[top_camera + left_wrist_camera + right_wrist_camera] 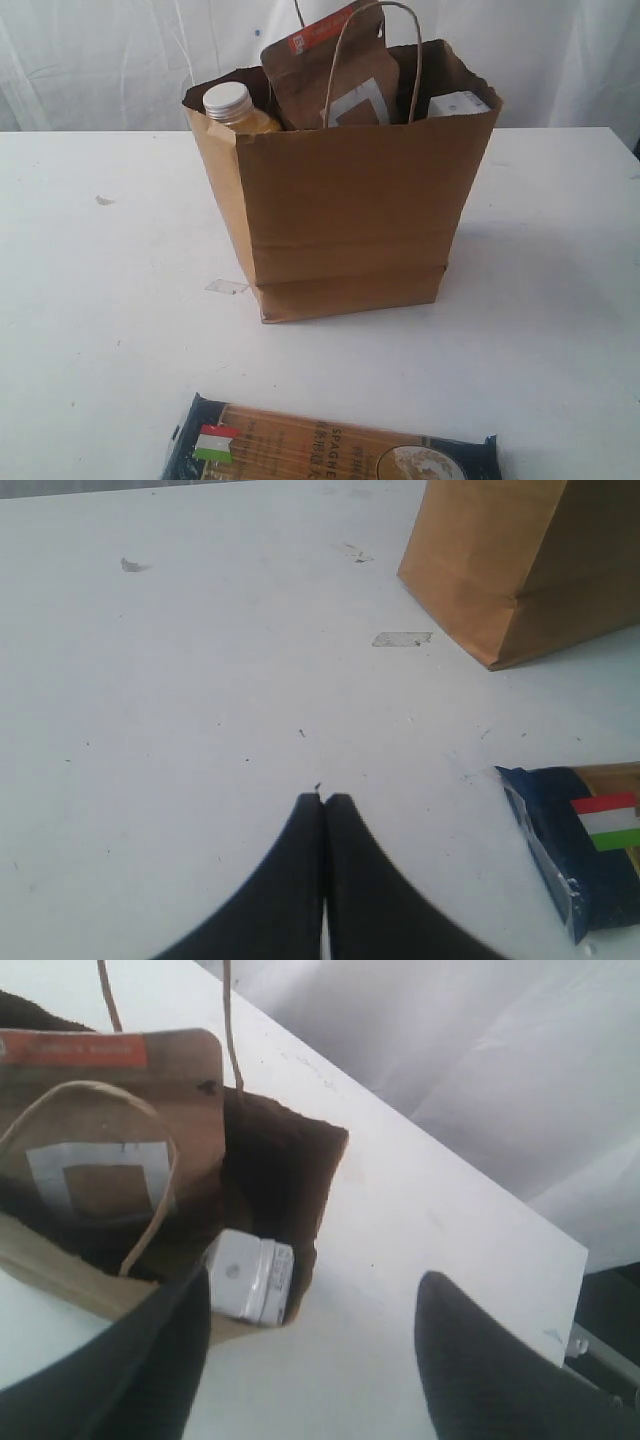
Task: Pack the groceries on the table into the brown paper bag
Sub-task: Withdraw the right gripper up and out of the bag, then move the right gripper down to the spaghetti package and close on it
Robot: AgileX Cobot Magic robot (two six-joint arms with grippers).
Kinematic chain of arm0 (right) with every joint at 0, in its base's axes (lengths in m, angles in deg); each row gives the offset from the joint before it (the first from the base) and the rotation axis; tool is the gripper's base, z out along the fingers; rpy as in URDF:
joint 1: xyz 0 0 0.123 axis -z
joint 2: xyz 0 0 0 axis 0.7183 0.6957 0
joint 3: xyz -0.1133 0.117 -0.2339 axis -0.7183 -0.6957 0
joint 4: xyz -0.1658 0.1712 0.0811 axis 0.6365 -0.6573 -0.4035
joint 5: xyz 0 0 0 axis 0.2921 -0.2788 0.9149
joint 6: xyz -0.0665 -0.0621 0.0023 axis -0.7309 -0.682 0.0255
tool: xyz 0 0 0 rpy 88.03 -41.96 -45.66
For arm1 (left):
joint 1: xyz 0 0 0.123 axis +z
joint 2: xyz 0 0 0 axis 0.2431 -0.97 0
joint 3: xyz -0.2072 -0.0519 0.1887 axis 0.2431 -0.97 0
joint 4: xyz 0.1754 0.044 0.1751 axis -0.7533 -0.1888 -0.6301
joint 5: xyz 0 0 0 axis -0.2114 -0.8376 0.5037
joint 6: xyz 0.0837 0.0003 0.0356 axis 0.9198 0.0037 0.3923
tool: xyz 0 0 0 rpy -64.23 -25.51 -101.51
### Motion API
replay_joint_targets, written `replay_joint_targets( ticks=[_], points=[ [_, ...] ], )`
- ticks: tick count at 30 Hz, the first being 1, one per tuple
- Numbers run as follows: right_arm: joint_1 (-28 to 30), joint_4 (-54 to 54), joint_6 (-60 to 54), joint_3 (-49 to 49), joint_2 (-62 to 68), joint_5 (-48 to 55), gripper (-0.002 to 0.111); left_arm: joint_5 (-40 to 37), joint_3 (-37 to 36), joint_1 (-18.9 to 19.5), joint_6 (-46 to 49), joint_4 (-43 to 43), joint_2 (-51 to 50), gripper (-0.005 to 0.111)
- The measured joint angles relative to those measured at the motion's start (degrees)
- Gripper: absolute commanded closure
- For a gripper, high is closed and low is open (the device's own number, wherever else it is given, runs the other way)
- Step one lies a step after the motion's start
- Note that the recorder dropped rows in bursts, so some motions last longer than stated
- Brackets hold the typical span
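Observation:
The brown paper bag (345, 205) stands upright in the middle of the table (90, 300). Out of its top stick the brown pouch with orange label (330, 75), the yellow white-capped bottle (235, 108) and the white carton (458, 104). The dark-blue spaghetti pack (320, 445) lies flat at the table's front edge. My left gripper (324, 800) is shut on nothing, low over bare table, with the spaghetti pack (590, 840) off to one side. My right gripper (315, 1290) hangs open and empty above the bag's corner, beside the carton (250, 1275) and the pouch (110, 1120). Neither gripper shows in the exterior view.
A small clear scrap of tape (226, 287) lies by the bag's front left corner. A tiny lump (103, 200) sits on the table at the left. White curtains (100, 60) hang behind the table. The table's far edge (560, 1250) runs near my right gripper.

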Motion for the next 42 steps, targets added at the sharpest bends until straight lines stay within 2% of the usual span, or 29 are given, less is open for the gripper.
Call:
replay_joint_targets(
  ticks=[7, 13, 28, 33, 38, 42],
  points=[
    [0.00, -2.72, -0.12, -0.12, -5.18, 4.32, 0.051, 0.00, 0.00, 0.00, 0.00, 0.00, 0.00, 0.107],
    [0.00, -12.52, -4.24, -4.87, -10.99, 4.75, 0.051, 0.00, 0.00, 0.00, 0.00, 0.00, 0.00, 0.107],
    [-0.26, -28.82, -21.88, -34.75, -15.87, 4.87, 0.051, 0.00, 0.00, 0.00, 0.00, 0.00, 0.00, 0.107],
    [-3.87, -32.42, -27.32, -40.83, -13.61, 3.92, 0.049, 0.00, 0.00, 0.00, 0.00, 0.00, 0.00, 0.107],
    [-9.18, -33.02, -29.77, -42.33, -6.21, -2.58, 0.031, 0.00, 0.00, 0.00, 0.00, 0.00, 0.00, 0.107],
    [-14.49, -31.77, -31.18, -42.43, 1.44, -10.91, 0.031, 0.00, 0.00, 0.00, 0.00, 0.00, 0.00, 0.107]
  ],
)
